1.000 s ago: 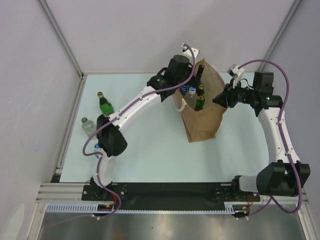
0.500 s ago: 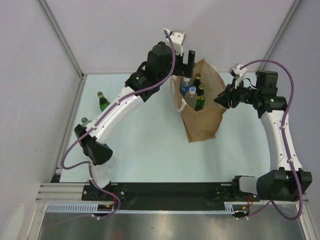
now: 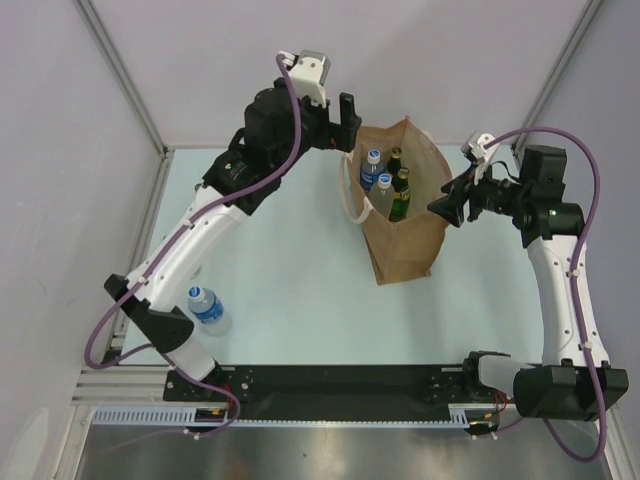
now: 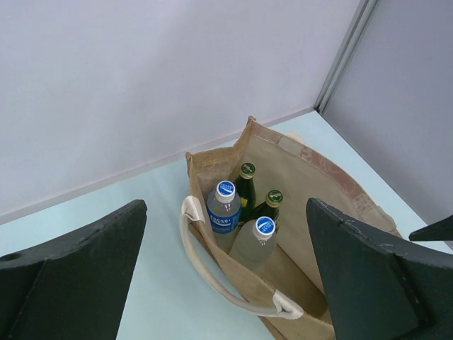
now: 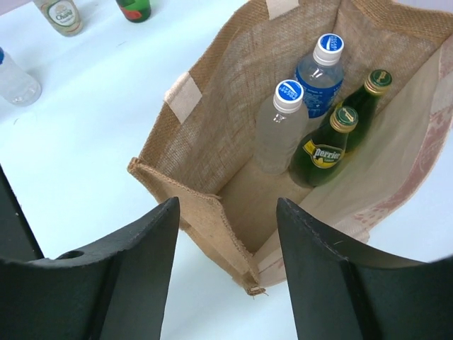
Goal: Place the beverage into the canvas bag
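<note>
While the canvas bag (image 3: 405, 250) stands upright near the back of the counter (image 3: 290, 290) with its mouth gaping, four bottles stand inside it. Two blue-capped water bottles (image 5: 283, 127) and two green glass bottles (image 5: 325, 152) are crowded into the end nearest the left arm. That leaves the other half of the bag bare.

The left fingers (image 4: 78, 276) are spread as wide as they go and carry nothing. They hang high over the bag's left side, pointing nearly level as they move up and away.

The right fingers (image 5: 113, 276) are partly apart at the bag's right-hand rim. They straddle a corner of the fabric wall without pinching it, and they hold nothing. I'd guess they sit there to keep the mouth from folding shut.

One loose water bottle (image 3: 207, 308) waits by the left arm's base, with plenty of bare counter between it and the bag. The white loop handle (image 4: 205, 273) droops outside the left rim and looks the likeliest snag. The rear wall is close behind the bag.
</note>
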Available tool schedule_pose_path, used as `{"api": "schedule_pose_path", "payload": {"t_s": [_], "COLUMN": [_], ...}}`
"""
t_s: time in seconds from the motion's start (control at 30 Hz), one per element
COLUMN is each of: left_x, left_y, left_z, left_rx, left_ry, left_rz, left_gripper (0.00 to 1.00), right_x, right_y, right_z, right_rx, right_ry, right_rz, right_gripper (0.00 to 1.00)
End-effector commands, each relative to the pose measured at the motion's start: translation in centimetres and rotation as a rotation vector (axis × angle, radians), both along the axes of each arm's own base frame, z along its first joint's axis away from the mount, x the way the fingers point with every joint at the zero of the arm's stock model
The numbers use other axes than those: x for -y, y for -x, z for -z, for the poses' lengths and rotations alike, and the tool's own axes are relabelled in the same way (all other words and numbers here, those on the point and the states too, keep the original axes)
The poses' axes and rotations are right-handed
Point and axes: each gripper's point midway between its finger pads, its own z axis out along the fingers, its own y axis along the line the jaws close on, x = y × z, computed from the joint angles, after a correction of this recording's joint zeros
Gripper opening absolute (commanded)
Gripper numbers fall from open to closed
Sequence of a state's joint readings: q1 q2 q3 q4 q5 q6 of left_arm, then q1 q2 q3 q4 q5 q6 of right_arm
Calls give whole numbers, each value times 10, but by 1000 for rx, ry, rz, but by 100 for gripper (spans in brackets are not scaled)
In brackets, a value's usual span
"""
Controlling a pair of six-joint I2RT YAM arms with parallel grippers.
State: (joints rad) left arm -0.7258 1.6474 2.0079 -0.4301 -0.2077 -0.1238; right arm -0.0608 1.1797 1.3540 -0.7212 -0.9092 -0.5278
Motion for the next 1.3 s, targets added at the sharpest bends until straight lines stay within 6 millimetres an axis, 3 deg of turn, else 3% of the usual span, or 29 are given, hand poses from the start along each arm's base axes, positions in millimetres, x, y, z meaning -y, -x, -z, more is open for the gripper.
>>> {"api": "schedule_pose_path", "payload": {"t_s": [0.0, 0.17, 0.53, 0.6, 0.97, 1.1, 1.23, 1.27], "left_x": [-26, -45, -113, -122, -176, -196, -216, -222], "left_y": [21, 37, 67, 69, 101, 116, 132, 135], "left_z": [-33, -42, -22, -12, -4, -1, 1, 3], "left_rx": [54, 73, 49, 30, 6, -4, -7, -15], "left_ry": [65, 88, 114, 100, 93, 95, 104, 105], "left_rz": [-18, -32, -145, -167, -291, -343, -394, -415], "left_gripper": [100, 100, 100, 100, 100, 100, 100, 100], "right_x": [-9, -26, -106, -127, -224, -258, -302, -313], "right_y": [4, 9, 25, 31, 54, 64, 76, 77], "right_z": [-29, -34, -40, -40, -30, -20, 2, -1], "right_rx": [100, 120, 161, 166, 233, 230, 177, 196], "right_ry": [-13, -13, 3, 10, 24, 26, 15, -2], "right_rz": [-62, -140, -410, -474, -715, -785, -850, -858], "right_gripper": [63, 65, 65, 65, 68, 68, 68, 68]}}
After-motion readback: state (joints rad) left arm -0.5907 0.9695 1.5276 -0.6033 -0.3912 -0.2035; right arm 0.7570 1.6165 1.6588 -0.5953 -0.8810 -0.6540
